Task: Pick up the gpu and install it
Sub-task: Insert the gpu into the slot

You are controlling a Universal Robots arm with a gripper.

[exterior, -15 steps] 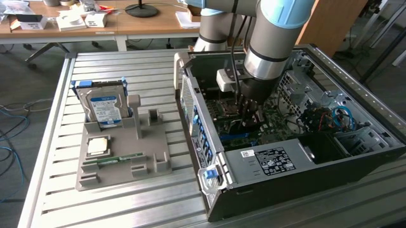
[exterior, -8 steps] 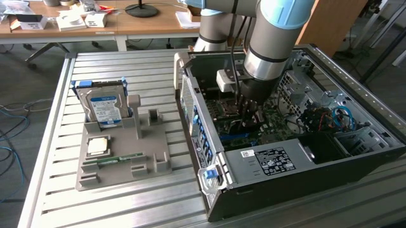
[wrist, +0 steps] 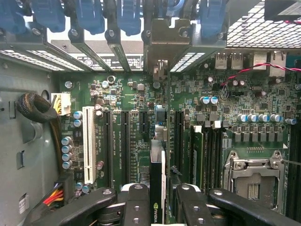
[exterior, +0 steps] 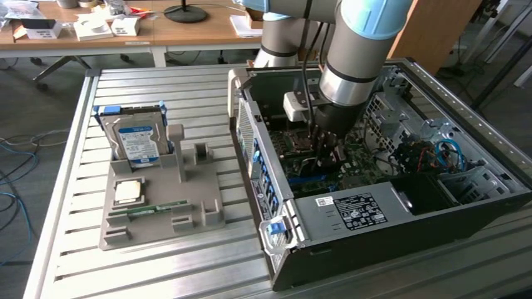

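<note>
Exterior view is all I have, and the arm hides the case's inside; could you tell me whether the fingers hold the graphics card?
Observer: Yes, the fingers are clamped on the graphics card, seen edge-on.
Operator: Where is its metal bracket?
Observer: The bracket is at the rear slot openings of the case.
Operator: Is it seated?
Observer: Cannot tell; it stands apart from the white slot.

Wooden desks (exterior: 208,32) stand behind, cables (exterior: 12,149) seemingly trailing over grey floor (exterior: 33,103).
</note>
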